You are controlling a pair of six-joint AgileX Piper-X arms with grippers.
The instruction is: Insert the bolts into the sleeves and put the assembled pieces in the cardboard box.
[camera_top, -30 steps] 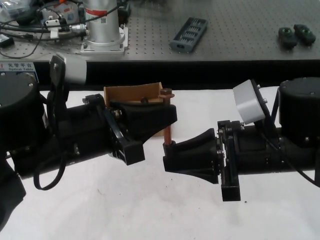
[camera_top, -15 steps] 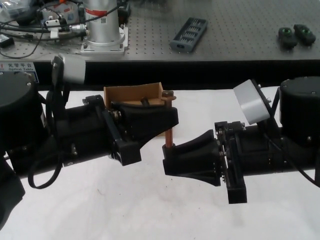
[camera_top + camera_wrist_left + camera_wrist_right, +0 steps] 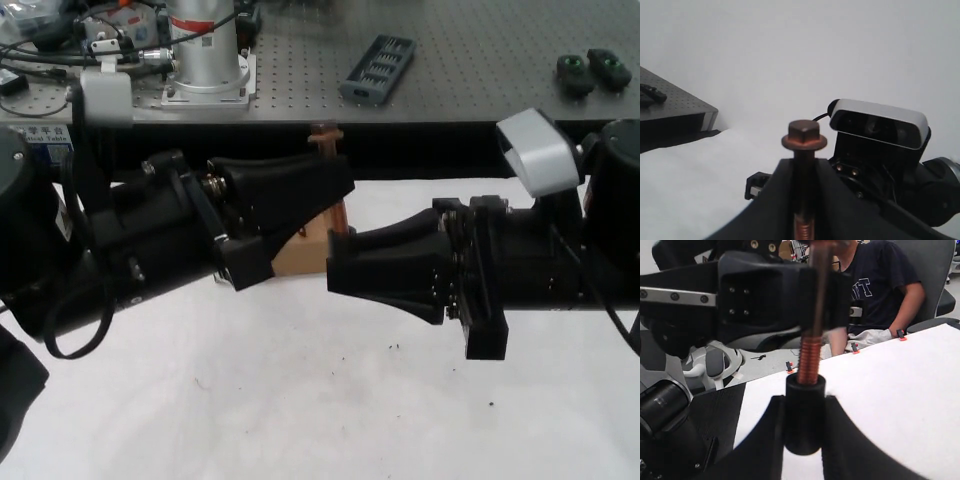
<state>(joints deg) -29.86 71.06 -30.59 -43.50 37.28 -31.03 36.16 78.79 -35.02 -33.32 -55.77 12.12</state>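
In the left wrist view my left gripper is shut on the shank of a copper bolt, held upright with its hex head on top. In the right wrist view my right gripper is shut on a black sleeve, and the threaded end of the bolt enters the sleeve's top. From the high view the left gripper and right gripper meet above the bench, the bolt running down into the sleeve. The cardboard box is mostly hidden behind them.
A white cloth covers the bench in front of the arms. Behind it lies a perforated metal board with a silver post base, a black tray and two small black parts.
Both grippers have risen with the bolt and sleeve and moved together toward the back. The box is still mostly covered by the left gripper.
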